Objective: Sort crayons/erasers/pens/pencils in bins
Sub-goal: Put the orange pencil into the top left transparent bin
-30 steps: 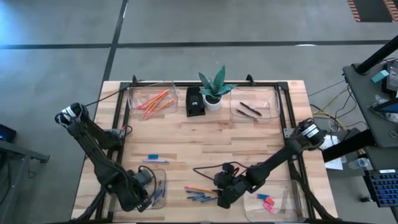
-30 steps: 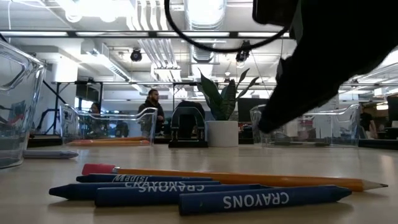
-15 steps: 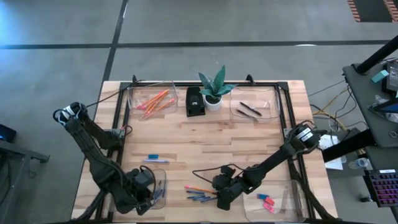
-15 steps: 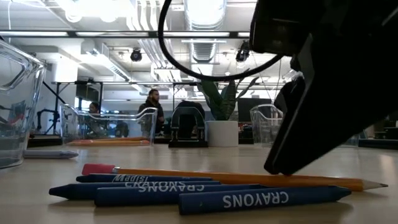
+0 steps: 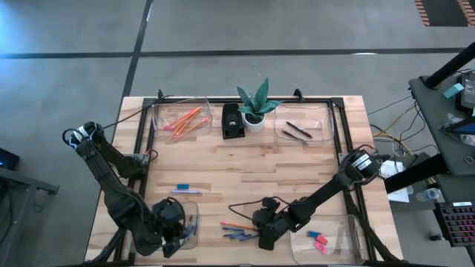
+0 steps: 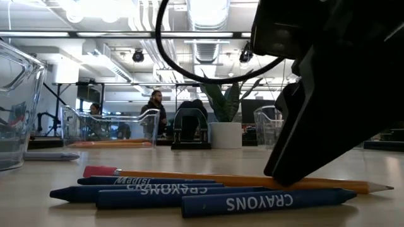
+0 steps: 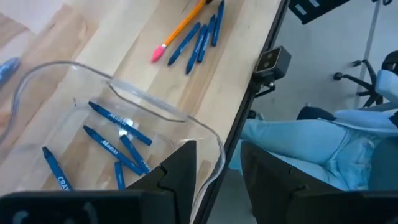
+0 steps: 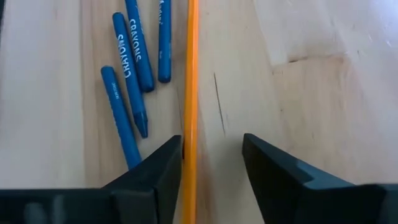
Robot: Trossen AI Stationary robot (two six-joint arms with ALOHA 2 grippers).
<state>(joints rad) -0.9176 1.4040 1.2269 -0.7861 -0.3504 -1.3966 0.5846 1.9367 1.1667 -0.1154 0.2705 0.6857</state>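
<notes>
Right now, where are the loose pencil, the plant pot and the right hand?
pencil (image 8: 189,74), right wrist view, middle of its orange shaft
pot (image 6: 225,135), low view, white front wall
right hand (image 8: 211,163), right wrist view, gap between fingertips

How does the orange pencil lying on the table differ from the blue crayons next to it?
The pencil is orange, with a pink eraser end; the crayons are blue with white lettering. The pencil is longer and thinner; the crayons are short and stubby. Both lie flat on the wooden table, side by side.

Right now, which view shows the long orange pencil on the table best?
Low view: the long orange pencil shows whole, pink eraser to tip. Right wrist shows only its shaft; left wrist its eraser end; high view, a sliver.
</notes>
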